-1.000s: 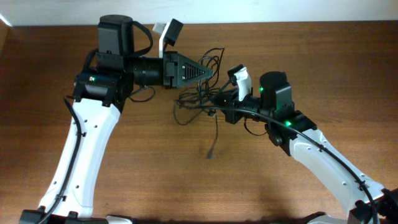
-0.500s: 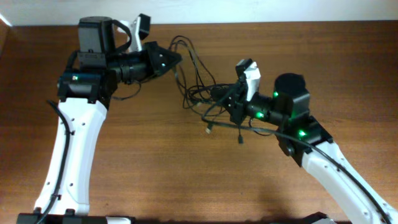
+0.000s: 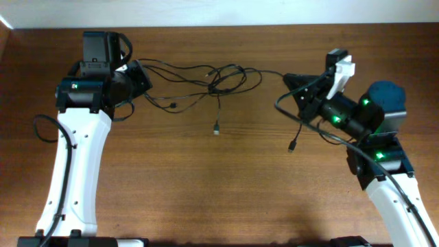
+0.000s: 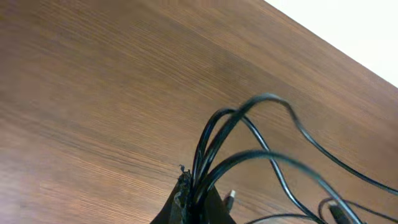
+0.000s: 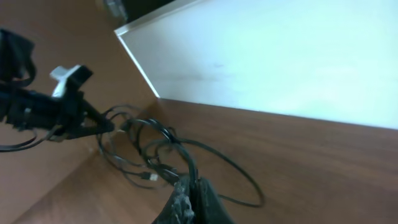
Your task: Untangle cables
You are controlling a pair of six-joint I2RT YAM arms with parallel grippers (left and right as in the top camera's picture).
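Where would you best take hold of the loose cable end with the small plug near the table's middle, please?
Probably on the straight stretch of the loose cable just behind its plug, coming down from above and closing across it. That stretch runs clear of the tangle, whereas the plug is small and would likely slip.

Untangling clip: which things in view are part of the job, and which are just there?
Part of the job:
- cables, strung between the two arms
- left gripper, jaws shut on the cables
- right gripper, jaws shut on the cables

Just there:
- table
- thicker wire on the left arm, the arm's own
- white wall beyond the table's far edge
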